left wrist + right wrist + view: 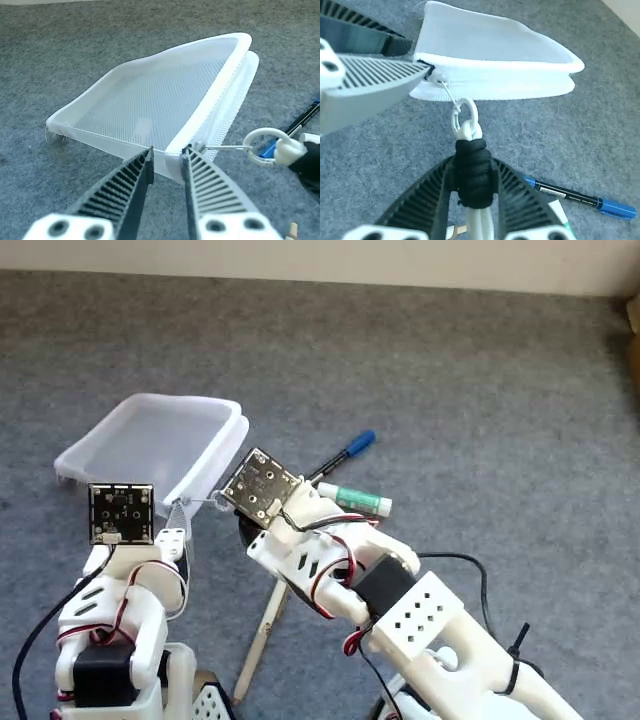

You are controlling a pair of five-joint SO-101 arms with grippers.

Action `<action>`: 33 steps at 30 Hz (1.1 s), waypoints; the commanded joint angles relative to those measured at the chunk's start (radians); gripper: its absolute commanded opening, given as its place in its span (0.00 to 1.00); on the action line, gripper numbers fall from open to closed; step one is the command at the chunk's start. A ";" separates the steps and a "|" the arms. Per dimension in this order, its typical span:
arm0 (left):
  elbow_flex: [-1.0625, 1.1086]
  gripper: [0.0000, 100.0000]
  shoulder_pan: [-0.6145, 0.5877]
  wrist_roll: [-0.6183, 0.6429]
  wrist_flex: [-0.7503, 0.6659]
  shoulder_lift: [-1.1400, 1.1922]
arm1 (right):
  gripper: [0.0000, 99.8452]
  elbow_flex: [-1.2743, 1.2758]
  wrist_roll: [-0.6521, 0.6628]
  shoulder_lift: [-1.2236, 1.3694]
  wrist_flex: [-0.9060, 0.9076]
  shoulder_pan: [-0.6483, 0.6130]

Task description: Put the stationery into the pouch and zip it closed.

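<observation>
The white mesh pouch (150, 445) lies at the back left, its mouth gaping with two lips apart (560, 75). My left gripper (167, 152) is closing on the pouch's near corner (170, 162), right beside the zipper slider. From the slider a wire runs to a white ring (260, 145) and a black knotted cord (474, 172). My right gripper (474, 165) is shut on that cord, close to the left gripper (180, 515). A blue pen (345, 455) and a green-and-white glue stick (355, 500) lie on the carpet just past the right gripper (237, 508).
A wooden stick (262, 630) lies on the grey carpet between the two arm bases. Open carpet stretches behind and to the right of the pouch.
</observation>
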 commanded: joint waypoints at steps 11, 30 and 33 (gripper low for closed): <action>-0.012 0.08 -0.108 -0.012 -0.023 0.002 | 0.01 -0.008 0.006 -0.041 0.004 0.145; -0.004 0.08 -0.150 -0.012 -0.020 0.002 | 0.01 -0.012 0.003 -0.041 0.004 0.231; -0.004 0.08 -0.150 -0.012 -0.018 0.002 | 0.01 -0.015 0.003 -0.041 0.004 0.248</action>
